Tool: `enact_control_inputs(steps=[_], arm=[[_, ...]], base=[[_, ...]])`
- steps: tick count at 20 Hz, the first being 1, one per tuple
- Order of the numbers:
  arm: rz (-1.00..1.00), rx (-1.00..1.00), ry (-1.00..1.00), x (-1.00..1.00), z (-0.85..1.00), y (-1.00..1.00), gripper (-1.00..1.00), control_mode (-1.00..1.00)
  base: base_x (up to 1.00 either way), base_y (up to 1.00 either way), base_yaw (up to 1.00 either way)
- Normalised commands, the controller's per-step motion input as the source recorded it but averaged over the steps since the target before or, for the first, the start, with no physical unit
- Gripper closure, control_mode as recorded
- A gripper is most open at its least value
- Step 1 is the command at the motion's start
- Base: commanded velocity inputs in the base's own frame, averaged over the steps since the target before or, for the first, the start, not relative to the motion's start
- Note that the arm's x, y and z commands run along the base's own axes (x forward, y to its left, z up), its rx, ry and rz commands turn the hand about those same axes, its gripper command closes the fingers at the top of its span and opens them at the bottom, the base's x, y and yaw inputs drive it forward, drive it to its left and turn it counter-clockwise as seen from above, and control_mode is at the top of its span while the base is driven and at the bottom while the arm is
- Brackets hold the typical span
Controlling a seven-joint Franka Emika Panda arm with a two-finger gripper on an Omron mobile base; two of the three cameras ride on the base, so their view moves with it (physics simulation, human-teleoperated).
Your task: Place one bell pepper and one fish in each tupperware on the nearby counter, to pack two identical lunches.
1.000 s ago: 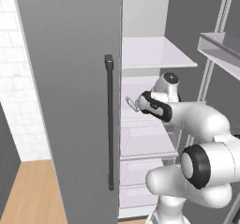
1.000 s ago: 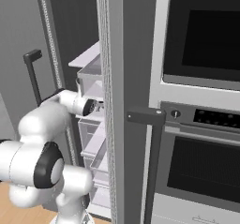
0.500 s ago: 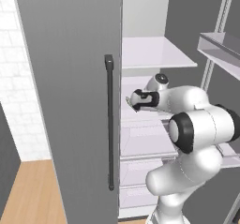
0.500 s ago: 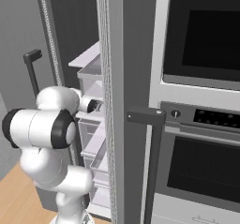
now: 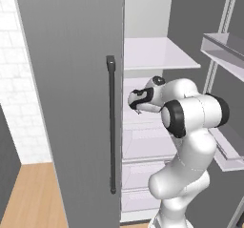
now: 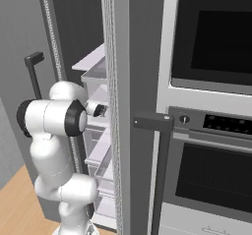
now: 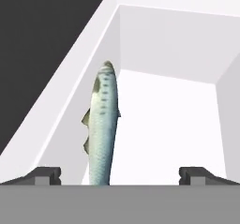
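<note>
Right ahead of me lies the fish (image 7: 102, 129), slim, pale greenish and silvery, stretched lengthwise along the floor of a white fridge drawer (image 7: 173, 124). It runs close beside the drawer's left wall, its far end pointing into the back corner and its near end reaching down between my fingertips (image 7: 44, 175), nearer the left one. My gripper (image 7: 119, 176) stands wide open, holding nothing, one tip on each side with bare white floor between the fish and the right tip. To the right of the fish the drawer floor is open up to the right wall; the back wall closes the far end, and the left rim gives onto dark space.

From the left base view, my hand (image 5: 138, 99) reaches into the open fridge (image 5: 143, 55) under a white shelf (image 5: 155, 60), just past the edge of the grey door (image 5: 71, 79) with its dark vertical handle (image 5: 111, 122). From the right base view, my wrist (image 6: 97, 110) sits by the drawers, close against the edge of the second door (image 6: 114, 106), with the ovens (image 6: 211, 81) beyond.

Since a second ago my elbow has swung up and across toward the doorway, while the hand has shifted only a little.
</note>
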Motion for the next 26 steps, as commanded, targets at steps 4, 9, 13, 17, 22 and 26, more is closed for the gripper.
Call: enact_control_inputs(steps=[4, 9, 13, 17, 22, 26], arm=[[0.0, 0.0, 0.03, 0.39, -0.4, 0.16, -1.0, -1.0], [0.0, 0.0, 0.0, 0.46, -0.44, 0.07, -1.0, -1.0], [0.0, 0.0, 0.0, 0.54, -0.38, 0.02, -1.0, -1.0], [0.0, 0.0, 0.01, 0.25, -0.37, 0.0, -1.0, -1.0], [0.0, -0.01, 0.0, -0.28, -0.76, -0.23, 1.0, -1.0], [0.0, 0.0, -0.01, 0.0, -0.16, -0.06, 1.0, -1.0]], base=[[0.0, 0.0, 0.0], [0.0, 0.0, 0.0], [0.0, 0.0, 0.0], [0.0, 0.0, 0.0], [0.0, 0.0, 0.0], [0.0, 0.0, 0.0]])
